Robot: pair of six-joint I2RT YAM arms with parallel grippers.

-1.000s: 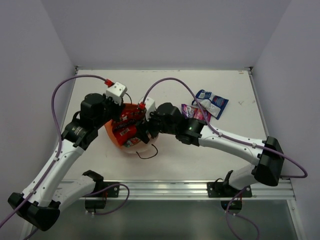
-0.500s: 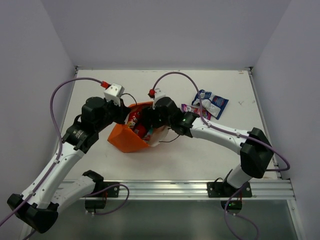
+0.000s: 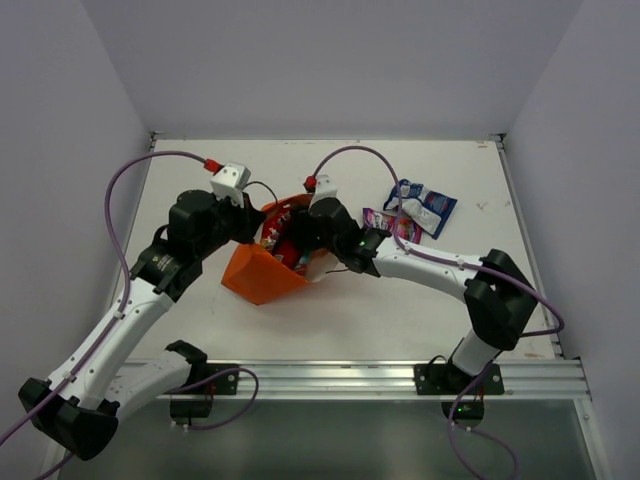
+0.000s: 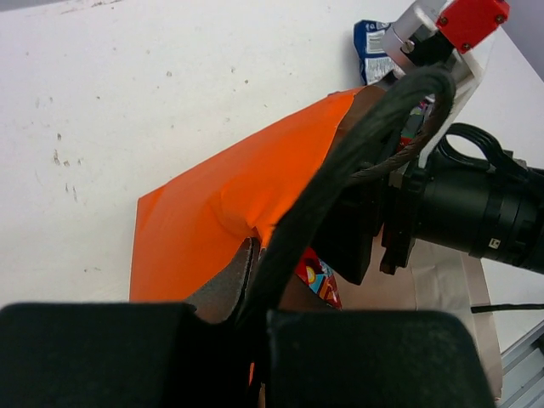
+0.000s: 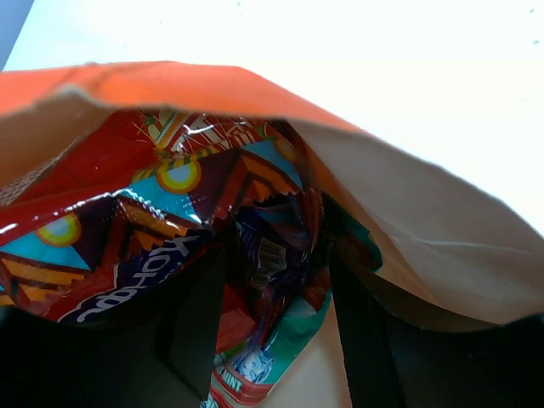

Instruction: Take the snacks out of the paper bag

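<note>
My left gripper (image 4: 253,291) is clamped on the paper bag (image 4: 225,200) rim. My right gripper (image 5: 274,259) is inside the mouth, jaws apart, straddling a purple packet (image 5: 270,242) dead ahead, long axis running deeper in. Right side picks.

White tabletop (image 3: 420,300) before me: orange paper bag (image 3: 255,278) sits mid-left, purple packet (image 3: 393,224) and blue-and-white packet (image 3: 425,207) lie touching, right.

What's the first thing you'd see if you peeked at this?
A bright orange paper bag stands tilted on the table, gripped by the left gripper. The right gripper pokes into its mouth, beside a big red packet. A blue-and-white packet and a purple packet lie outside, to its right.
</note>
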